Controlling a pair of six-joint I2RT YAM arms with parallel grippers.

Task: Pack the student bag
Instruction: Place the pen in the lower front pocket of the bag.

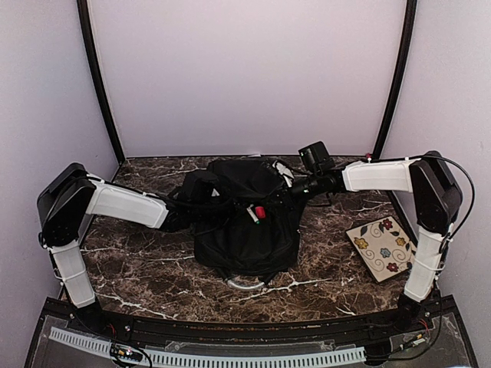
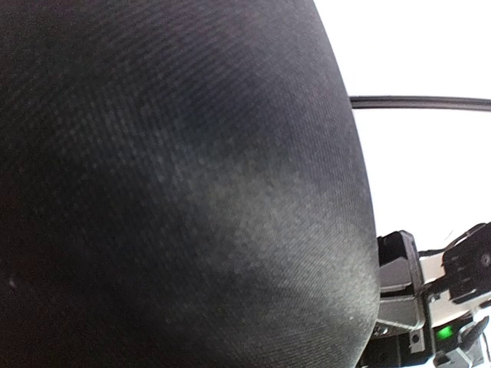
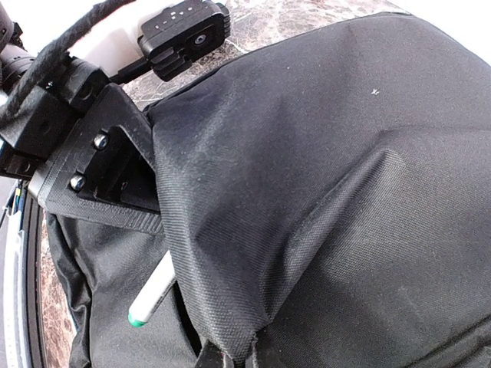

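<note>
Reaching in from the left, the left gripper [image 1: 184, 208] presses into woven black cloth, fingers hidden, so I cannot tell their state; the student bag [image 1: 245, 230], soft and slumped, sits mid-way on the veined marble table [image 1: 138, 268], bare stone around it; the right gripper [image 1: 295, 184] is pinched together on its upper right edge; a flat flowered square [image 1: 381, 248] lies apart, near the table's right edge.

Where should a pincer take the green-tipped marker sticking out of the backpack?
Probably take the marker by its exposed end, green tip and short white barrel, coming from above. The rest is buried in the backpack, and only that end stands clear of the fabric.
</note>
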